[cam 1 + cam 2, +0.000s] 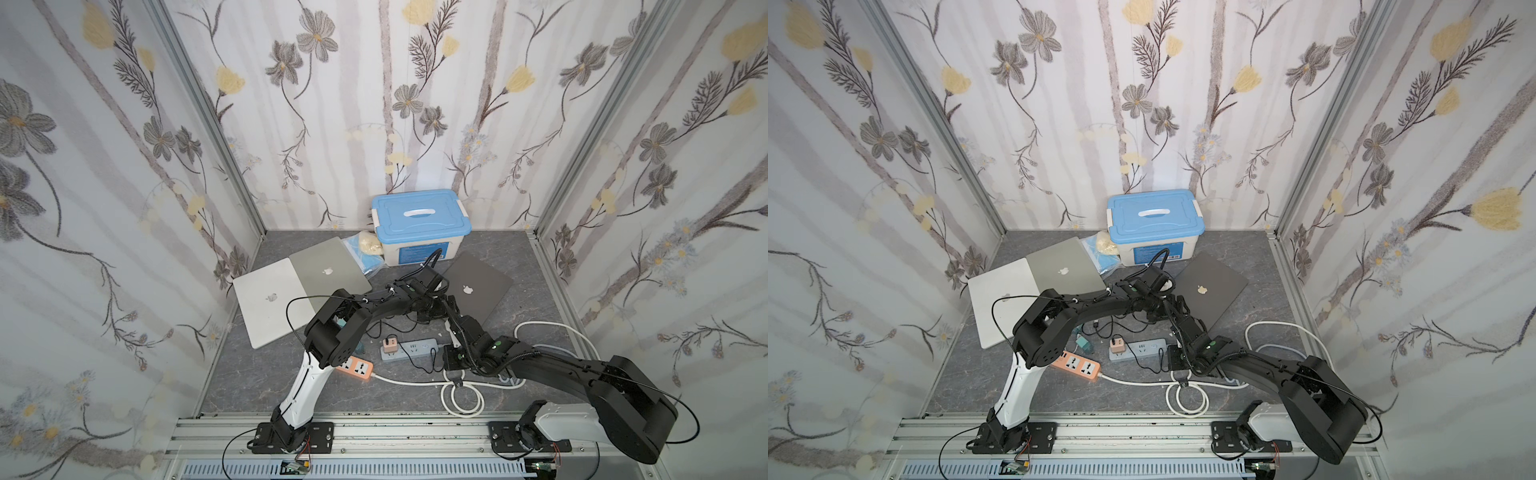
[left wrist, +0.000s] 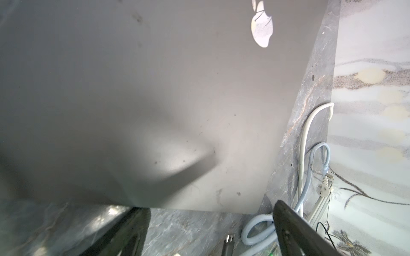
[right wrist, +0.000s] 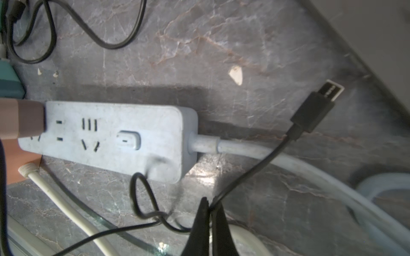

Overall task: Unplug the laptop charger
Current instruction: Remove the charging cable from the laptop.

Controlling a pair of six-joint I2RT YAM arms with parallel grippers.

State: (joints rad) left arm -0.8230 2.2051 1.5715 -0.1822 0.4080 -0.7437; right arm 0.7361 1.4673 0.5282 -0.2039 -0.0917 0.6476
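Note:
The dark grey laptop (image 1: pixel 484 282) (image 2: pixel 155 88) lies shut at the right. The charger's thin black cable (image 3: pixel 255 168) ends in a plug (image 3: pixel 319 104) (image 2: pixel 228 240) that is out of the laptop, just off its edge. My right gripper (image 3: pixel 210 204) (image 1: pixel 457 380) is shut on this cable, a short way back from the plug, above the white cord coil. My left gripper (image 2: pixel 210 207) (image 1: pixel 453 309) stands open at the laptop's near edge with nothing between its fingers. A pink adapter (image 3: pixel 20 119) (image 1: pixel 390 344) sits in the grey-blue power strip (image 3: pixel 111 133) (image 1: pixel 415 348).
Two silver laptops (image 1: pixel 270 303) (image 1: pixel 328 270) overlap at the left. A blue-lidded box (image 1: pixel 419 224) stands at the back wall. An orange power strip (image 1: pixel 357 368) lies by the left arm. White cord loops (image 1: pixel 461 395) and a pale blue cord (image 2: pixel 255 230) lie at the front right.

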